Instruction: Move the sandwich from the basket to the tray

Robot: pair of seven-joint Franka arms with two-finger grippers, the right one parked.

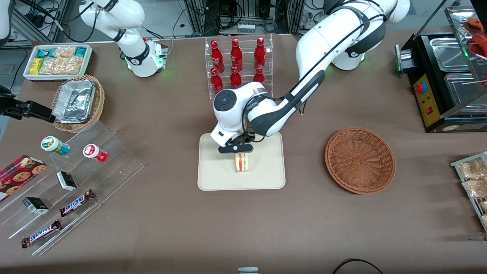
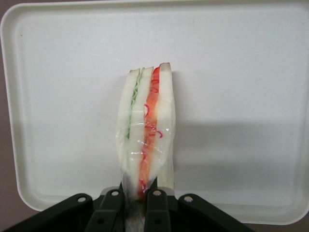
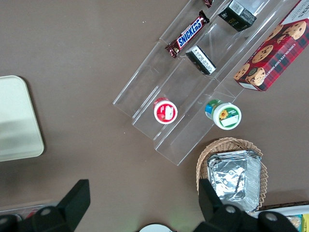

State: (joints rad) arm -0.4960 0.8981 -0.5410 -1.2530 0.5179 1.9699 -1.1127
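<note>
I see the sandwich (image 2: 147,130) standing on edge over the middle of the tray (image 1: 213,179), pinched at one end by my claw (image 1: 239,151). Basket (image 1: 360,160) sits well apart on the table (image 1: 159,220), toward the working arm's end.

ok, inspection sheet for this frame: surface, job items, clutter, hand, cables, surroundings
Surface: brown table, no spills seen.
Job's things: sandwich standing on edge over the tray; contact with it not clear. Reddish-brown basket empty, toward the working arm's end.
Clutter: cola bottle rack, farther from the camera than the tray; acrylic steps with Snickers bars and cookie box; foil containers in a tan basket.
Hand: left hand shut on the sandwich, above the tray.
Cables: black cable at the table's near edge.
Surroundings: food warmer.
</note>
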